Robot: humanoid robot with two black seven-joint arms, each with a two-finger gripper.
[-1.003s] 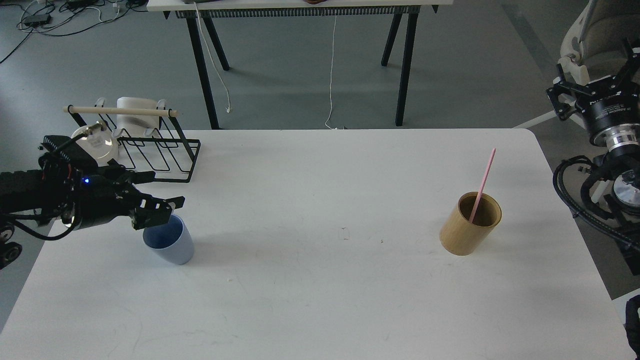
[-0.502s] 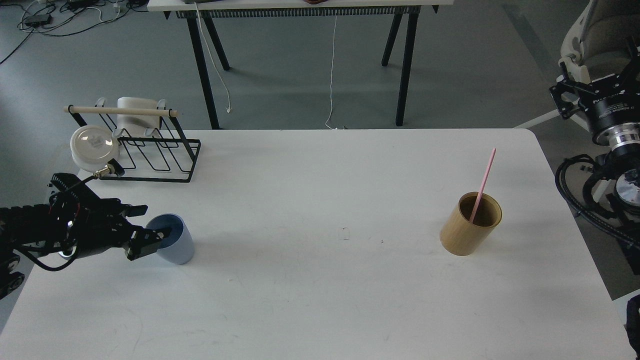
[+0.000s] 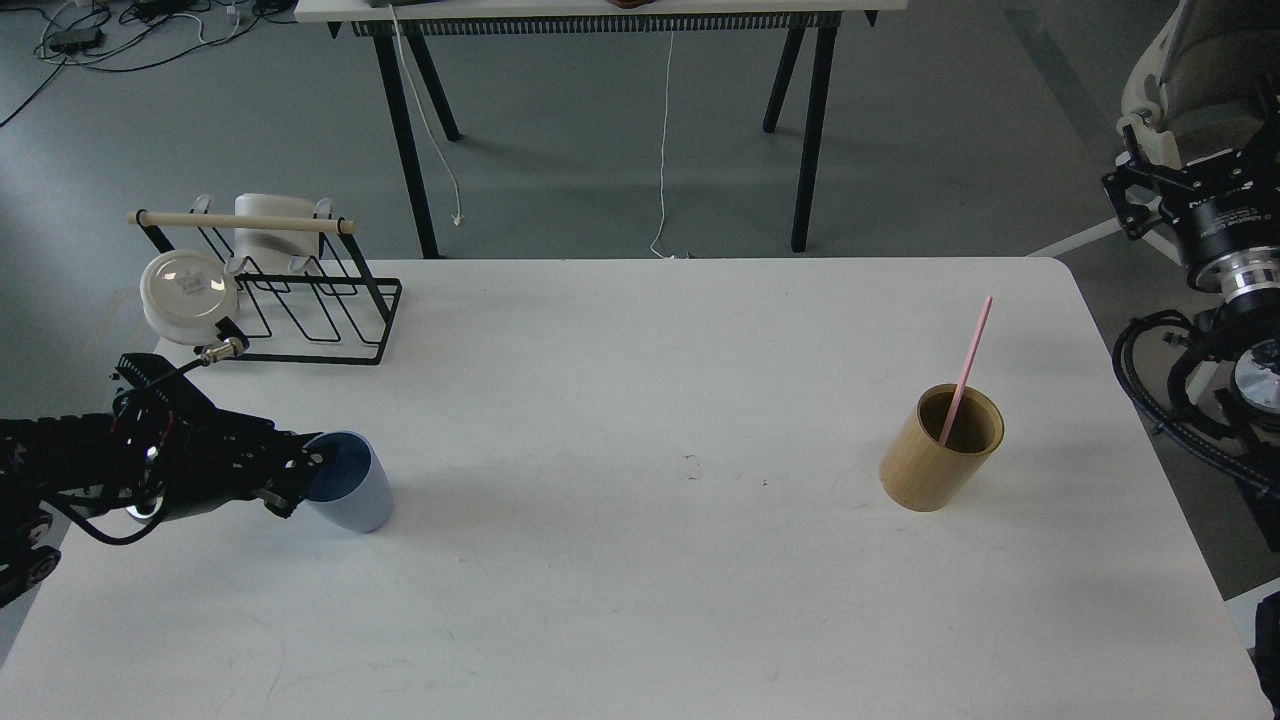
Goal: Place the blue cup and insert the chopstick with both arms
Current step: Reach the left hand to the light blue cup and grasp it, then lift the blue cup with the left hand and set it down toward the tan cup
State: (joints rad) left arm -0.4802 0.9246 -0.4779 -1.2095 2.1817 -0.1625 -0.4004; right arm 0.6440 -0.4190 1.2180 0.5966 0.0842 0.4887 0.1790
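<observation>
Your left hand (image 3: 300, 480) straddles the blue cup's (image 3: 348, 484) near rim, one finger inside; whether it pinches yet, you cannot tell. Pink chopstick (image 3: 965, 368) waits in the bamboo holder (image 3: 940, 447).

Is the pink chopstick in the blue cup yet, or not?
Not yet. The chopstick stands leaning in the tan cylinder at the right; the blue cup is far left, at the left gripper.

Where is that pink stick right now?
In the head view, the pink stick stands leaning inside the tan cylinder on the right side of the white table, far from the blue cup.
</observation>
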